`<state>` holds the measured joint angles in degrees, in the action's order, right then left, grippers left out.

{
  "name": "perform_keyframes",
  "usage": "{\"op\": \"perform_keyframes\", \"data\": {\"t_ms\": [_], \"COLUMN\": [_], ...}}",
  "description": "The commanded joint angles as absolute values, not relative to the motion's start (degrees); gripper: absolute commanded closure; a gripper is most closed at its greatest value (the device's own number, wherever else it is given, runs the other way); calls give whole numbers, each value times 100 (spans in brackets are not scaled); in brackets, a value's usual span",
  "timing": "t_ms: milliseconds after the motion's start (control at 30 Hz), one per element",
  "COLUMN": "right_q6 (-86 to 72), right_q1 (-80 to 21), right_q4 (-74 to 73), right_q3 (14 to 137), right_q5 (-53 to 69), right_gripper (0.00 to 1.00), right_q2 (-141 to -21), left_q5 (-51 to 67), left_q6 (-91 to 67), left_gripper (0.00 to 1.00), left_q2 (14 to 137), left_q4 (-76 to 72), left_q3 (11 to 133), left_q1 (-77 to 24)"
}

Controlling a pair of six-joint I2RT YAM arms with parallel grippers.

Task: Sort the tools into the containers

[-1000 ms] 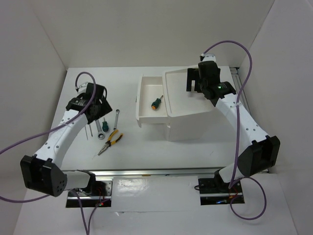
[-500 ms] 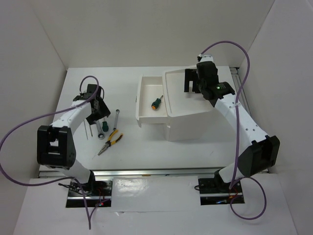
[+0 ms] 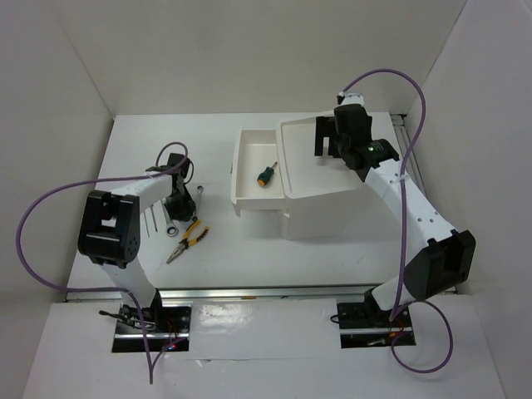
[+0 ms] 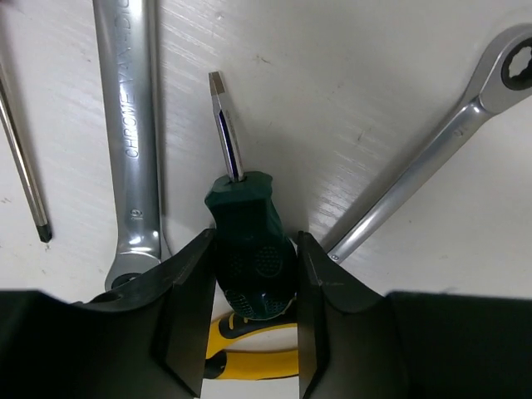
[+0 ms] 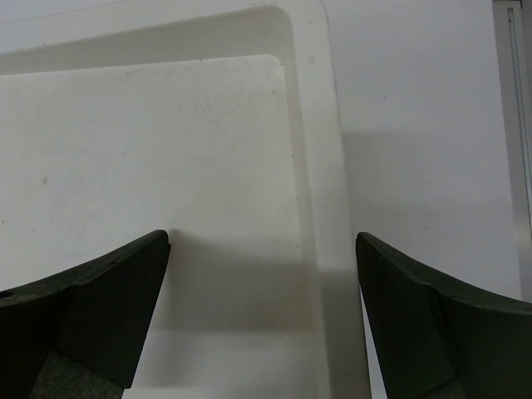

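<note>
Down on the table (image 3: 125, 158), the left gripper (image 4: 253, 249) pinched the handle of a green screwdriver (image 4: 247, 218). The tool lay in the narrow wedge between the straight wrench (image 4: 133, 125) and the slanted wrench (image 4: 432, 158), with the yellow pliers (image 4: 249, 362) just by its butt end. The right gripper (image 5: 262, 274) hung spread wide over the top tray (image 5: 312, 125) near its rounded corner, while a second screwdriver (image 3: 266, 175) lay in the pulled-out drawer (image 3: 247, 158).

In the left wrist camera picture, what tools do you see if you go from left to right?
thin screwdriver shaft → straight silver wrench → green screwdriver → ratchet wrench
</note>
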<state>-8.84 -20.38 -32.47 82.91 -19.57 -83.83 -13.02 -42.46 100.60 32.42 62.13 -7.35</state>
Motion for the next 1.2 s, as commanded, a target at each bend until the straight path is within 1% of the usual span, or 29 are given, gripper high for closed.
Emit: {"op": "perform_keyframes", "data": {"t_ms": [0,33,67,233,267,300,333,367,400,467,500,567,600,700,767,800,833,867,900,933,967,1000,1100,1167], "right_q6": [-800,-800,-800,-800,-852,-853,-853,-853,-853,-853,-853,-853,-853,-853,-853,-853,-853,-853,-853,-853,-853,-853,-853,-853], "right_q1": [-2092,-2092,-2092,-2092,-2092,-2092,-2092,-2092,-2092,-2092,-2092,-2092,-2092,-2092,-2092,-2092,-2092,-2092,-2092,-2092,-2092,-2092,-2092,-2092], "right_q4": [-3331,-3331,-3331,-3331,-3331,-3331,-3331,-3331,-3331,-3331,-3331,-3331,-3331,-3331,-3331,-3383,-3384,-3384,-3384,-3384,-3384,-3384,-3384,-3384], "right_q3": [8271,8271,8271,8271,8218,8218,8218,8218,8218,8218,8218,8166,8165,8112,8165,8165,8165,8165,8165,8165,8165,8165,8165,8165], "right_q5": [-2171,-2171,-2171,-2224,-2224,-2224,-2285,-2285,-2285,-2338,-2338,-2399,-2452,-2452,-2452,-2452,-2452,-2504,-2505,-2505,-2505,-2505,-2584,-2584], "right_gripper": [1,1,1,1,1,1,1,1,1,1,1,1,1,1,1,1,1,1,1,1,1,1,1,1], "right_q2": [-8271,-8271,-8271,-8218,-8218,-8218,-8218,-8218,-8218,-8218,-8218,-8218,-8166,-8165,-8165,-8165,-8217,-8218,-8218,-8218,-8218,-8218,-8218,-8279], "left_q5": [-1546,-1547,-1599,-1846,-1715,-1792,-1845,-1994,-1891,-1392,-1197,-776,-843,-1168,-1248,-1344,-1345,-1345,-1406,-1406,-1476,-1633,-2213,-2994], "left_q6": [-4403,-4403,-4403,-4299,-4237,-4175,-4175,-4175,-4096,-4096,-4043,-4043,-4043,-4113,-4113,-4174,-4175,-4175,-4175,-4175,-4175,-4175,-4175,-4271], "left_gripper": [90,98,100,100,100,100,100,100,100,100,100,100,100,100,99,93,93,86,65,46,21,0,0,0], "left_q2": [10230,10230,10230,8985,8478,8255,8088,7990,7911,7910,7858,7918,7971,8384,8743,8954,8956,9060,9262,9342,9412,9491,9344,9046], "left_q4": [3514,3516,3603,3964,4025,4025,4086,4200,4297,4105,3748,3569,3481,3577,3577,3577,3577,3490,3428,3428,3428,3628,3953,4139], "left_q3": [6310,6311,6424,7030,7371,7574,7811,8379,8620,9068,9070,9289,9360,9676,9729,9729,9729,9729,9782,9869,9922,10062,10248,10117], "left_q1": [-729,-729,-729,-940,-1097,-1247,-1413,-1789,-1950,-2231,-2520,-2732,-3038,-3505,-3647,-3761,-3762,-3814,-3814,-3814,-3875,-3876,-3929,-3877]}}
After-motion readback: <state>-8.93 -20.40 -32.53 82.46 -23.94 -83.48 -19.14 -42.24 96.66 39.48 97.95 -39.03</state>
